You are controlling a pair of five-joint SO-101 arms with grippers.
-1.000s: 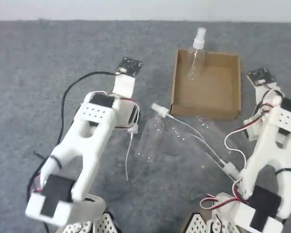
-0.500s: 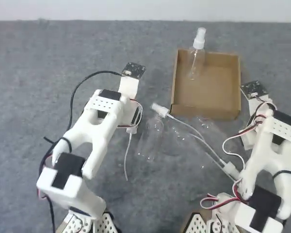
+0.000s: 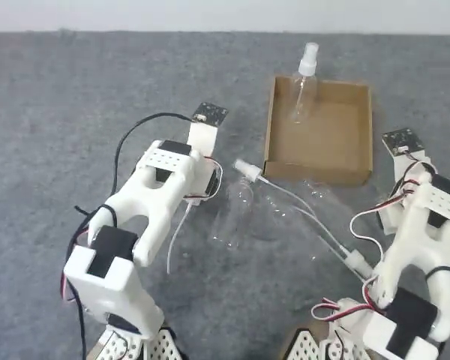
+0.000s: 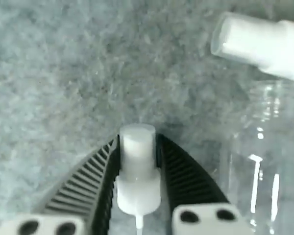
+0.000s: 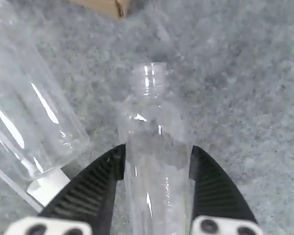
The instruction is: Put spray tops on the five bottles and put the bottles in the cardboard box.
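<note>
While our left gripper point(image 4: 137, 142) is closed narrowly on a white spray top point(image 4: 137, 181), we see our right gripper point(image 5: 157, 152) clasping an uncapped clear bottle point(image 5: 152, 98) near the cardboard box point(image 3: 315, 174).

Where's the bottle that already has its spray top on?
High view: the capped bottle is inside the cardboard box, at its far left corner, its spray top poking past the far rim.
</note>
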